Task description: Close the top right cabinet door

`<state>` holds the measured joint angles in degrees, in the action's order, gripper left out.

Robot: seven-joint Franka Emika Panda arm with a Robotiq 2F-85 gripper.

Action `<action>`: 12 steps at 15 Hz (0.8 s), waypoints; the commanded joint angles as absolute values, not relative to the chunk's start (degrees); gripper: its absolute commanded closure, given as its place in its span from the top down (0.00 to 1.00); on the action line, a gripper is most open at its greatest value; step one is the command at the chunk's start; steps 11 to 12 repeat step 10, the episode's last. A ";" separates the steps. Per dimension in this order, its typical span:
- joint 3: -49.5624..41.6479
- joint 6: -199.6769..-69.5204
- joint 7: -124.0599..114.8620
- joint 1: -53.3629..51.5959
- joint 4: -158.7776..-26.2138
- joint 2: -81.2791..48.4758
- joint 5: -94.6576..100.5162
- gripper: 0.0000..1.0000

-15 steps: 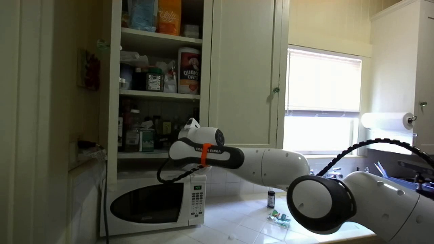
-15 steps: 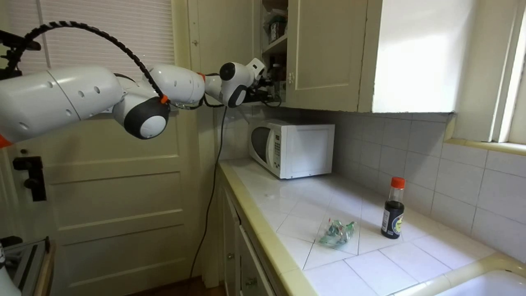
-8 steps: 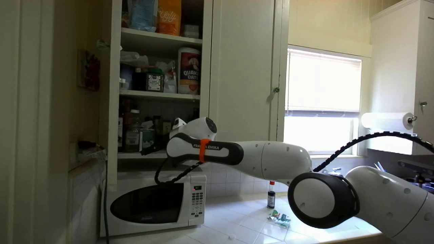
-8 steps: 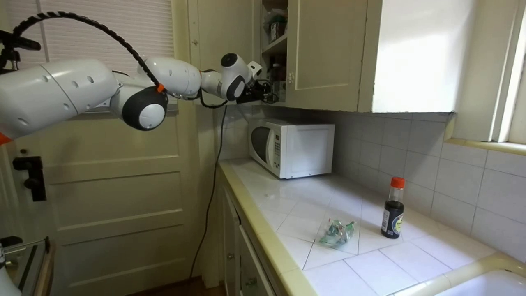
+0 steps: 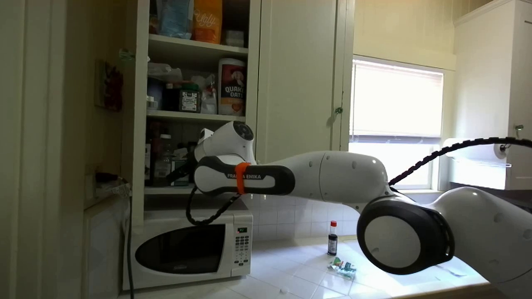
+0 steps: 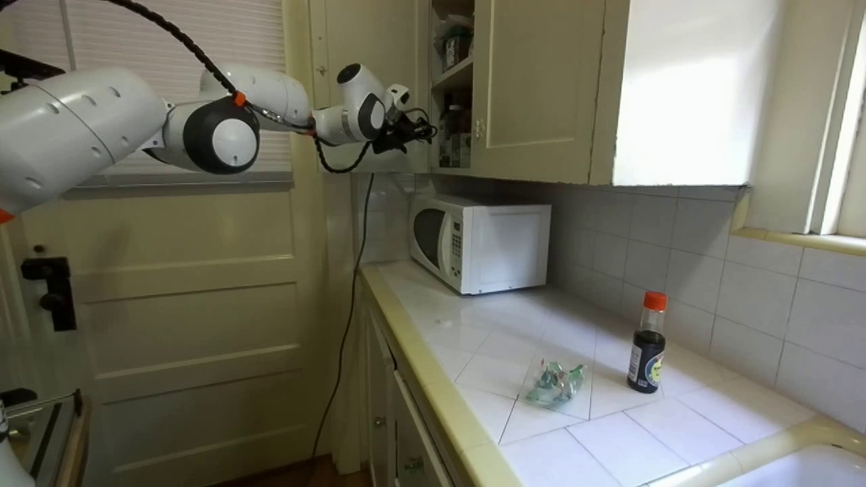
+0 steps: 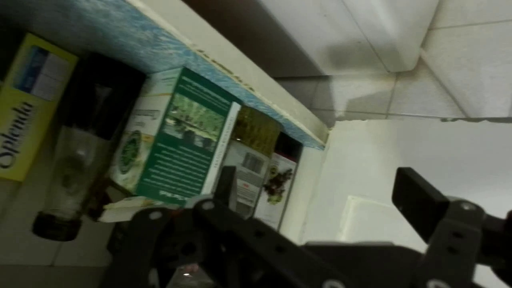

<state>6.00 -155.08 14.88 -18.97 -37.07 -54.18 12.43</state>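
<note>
The upper cabinet's right door (image 5: 299,83), a tall cream-white panel with a small knob (image 5: 338,110), sits flush with its frame in both exterior views. Its left door (image 6: 375,81) is swung out; an exterior view has that door (image 5: 140,116) nearly edge-on. In the wrist view a cream panel (image 7: 356,160) beside the shelf appears to be this left door's inner face. My gripper (image 7: 320,184) is open, nothing between its fingers, one finger (image 7: 226,188) in front of the shelf goods and the other finger (image 7: 420,204) in front of the panel. It is in front of the lowest shelf.
Stocked shelves (image 5: 195,114) show between the doors. Below them a white microwave (image 5: 241,265) stands on the tiled counter (image 6: 473,352). A red-capped bottle (image 6: 647,352) and a crumpled clear wrapper (image 6: 556,385) are also on the counter. A black cord (image 6: 352,304) hangs by the counter's end.
My arm and gripper have drawn back out from the lowest shelf. Both cabinet doors look the same as before.
</note>
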 commanded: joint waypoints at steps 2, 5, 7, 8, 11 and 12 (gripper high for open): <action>-9.37 -150.75 -3.57 -24.89 -48.64 -45.20 18.90 1.00; -15.64 -146.69 -12.72 -29.15 -56.23 -40.28 22.35 1.00; -18.95 -143.30 -18.25 -32.09 -60.83 -37.11 24.31 1.00; -15.92 -146.11 -12.55 -28.76 -51.67 -43.27 21.49 1.00; -17.96 -144.45 -15.58 -30.57 -55.27 -40.77 22.46 1.00; -17.96 -144.45 -15.58 -30.57 -55.27 -40.77 22.46 1.00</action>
